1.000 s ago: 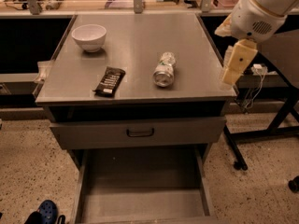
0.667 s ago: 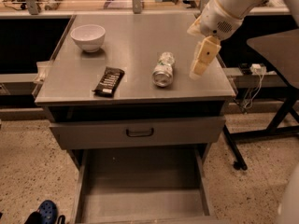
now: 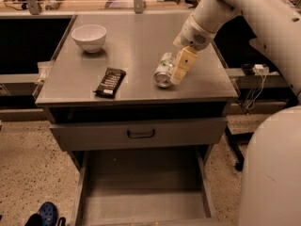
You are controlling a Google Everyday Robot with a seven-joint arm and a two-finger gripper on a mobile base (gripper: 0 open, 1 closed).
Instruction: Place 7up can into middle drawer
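The 7up can point(image 3: 164, 70) is lying on its side toward the right of the counter point(image 3: 131, 41), its silvery end facing you and a trace of green-and-white label showing along its flank. It is resting where it was a second ago; what is changing is the arm point(image 3: 214, 11). Your gripper point(image 3: 179, 73), which was hanging off the counter's right edge a second ago, is now swinging in over the surface and coming down just beside the can's right flank, touching it or very nearly so. You cannot tell from this angle whether the jaws are spread or pressed together; the can is not lifted. By the look of it you are closing in for the grasp, so the task is standing at its first step.

Below, the middle drawer point(image 3: 146, 197) is standing pulled out, its bare grey floor waiting under the shut drawer point(image 3: 94, 135) with its dark bar handle point(image 3: 141, 133). Further left on the counter, the black snack bar wrapper point(image 3: 110, 82) and the white bowl point(image 3: 88, 36) are sitting well apart from the can.
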